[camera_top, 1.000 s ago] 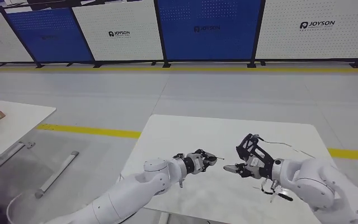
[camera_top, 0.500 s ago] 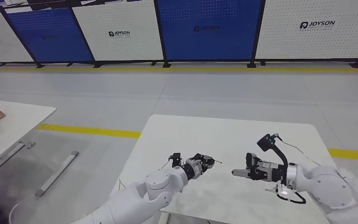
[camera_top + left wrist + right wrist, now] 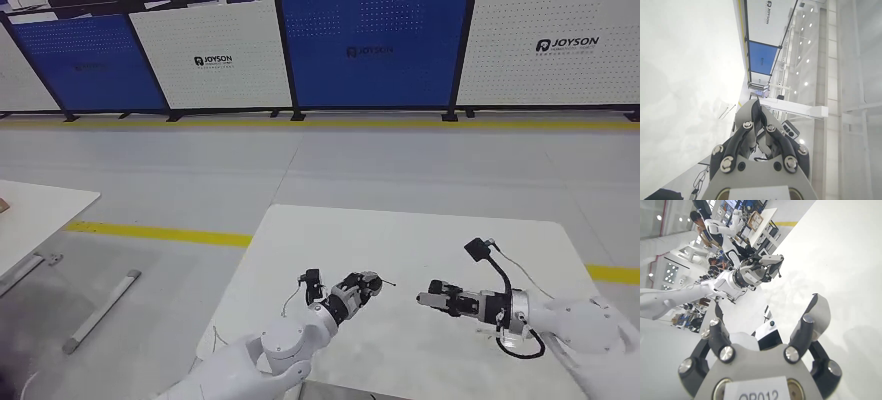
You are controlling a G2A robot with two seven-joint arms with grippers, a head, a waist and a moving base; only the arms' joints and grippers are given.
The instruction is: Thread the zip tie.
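Observation:
My left gripper (image 3: 372, 282) hovers over the white table (image 3: 400, 230) near its front edge, shut on a thin black zip tie (image 3: 386, 283). The tie's short free end points toward my right gripper (image 3: 428, 297). In the right wrist view the left gripper (image 3: 777, 264) shows from the side, with the zip tie (image 3: 779, 273) hanging from its fingers and ending in a small head. The right gripper (image 3: 767, 303) is open with nothing between its fingers, a short gap away from the tie. In the left wrist view the left gripper (image 3: 756, 106) is closed, with the tie's tip (image 3: 757, 99) poking past it.
Two more thin zip ties (image 3: 727, 111) lie flat on the table beyond the left gripper. A black camera mount and cable (image 3: 487, 255) stand up from the right wrist. The table's far half is bare white surface.
The right gripper has drawn back to the right and its wrist has rolled, so the gap between the grippers is wider. The left gripper has shifted slightly back, still holding the tie.

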